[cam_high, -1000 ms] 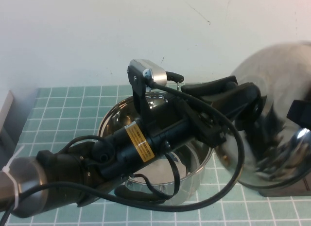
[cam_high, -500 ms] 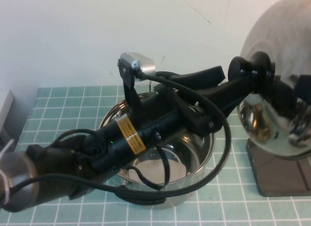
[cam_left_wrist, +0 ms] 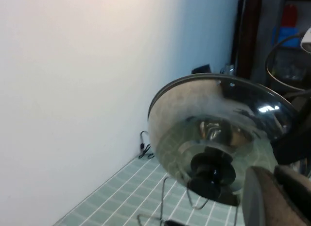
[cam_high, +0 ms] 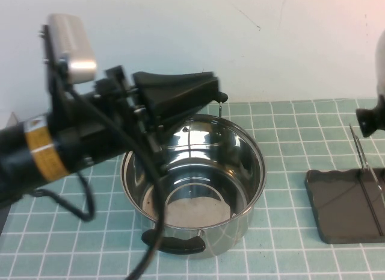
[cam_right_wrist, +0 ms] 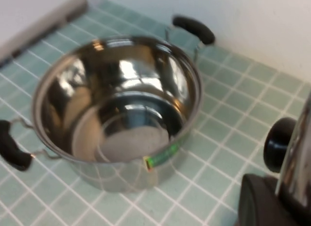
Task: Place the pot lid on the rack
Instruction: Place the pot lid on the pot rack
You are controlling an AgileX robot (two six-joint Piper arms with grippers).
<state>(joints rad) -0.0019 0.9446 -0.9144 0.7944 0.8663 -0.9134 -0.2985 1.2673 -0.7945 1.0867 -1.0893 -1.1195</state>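
The pot lid (cam_high: 380, 63) stands on edge at the far right of the high view, its black knob (cam_high: 368, 120) facing left, above the rack (cam_high: 337, 202). The left wrist view shows the lid (cam_left_wrist: 180, 114) upright over the rack's wire bars (cam_left_wrist: 165, 197); I cannot tell if it rests on them. My right gripper (cam_right_wrist: 284, 199) is shut on the lid's rim (cam_right_wrist: 297, 158), beside the knob (cam_right_wrist: 278, 144). My left gripper (cam_high: 207, 90) is empty, its fingers (cam_left_wrist: 260, 199) together, above the pot's far rim and well left of the lid.
The deep steel pot (cam_high: 192, 183) with two black handles stands mid-table, between the left arm and the rack. It also shows in the right wrist view (cam_right_wrist: 116, 104). A wall runs close behind the tiled table (cam_high: 289, 256). A grey object (cam_high: 9, 120) sits at the far left.
My left gripper has let go of the lid's knob and pulled back left and up. The lid has moved right to the picture's edge, uncovering the rack.
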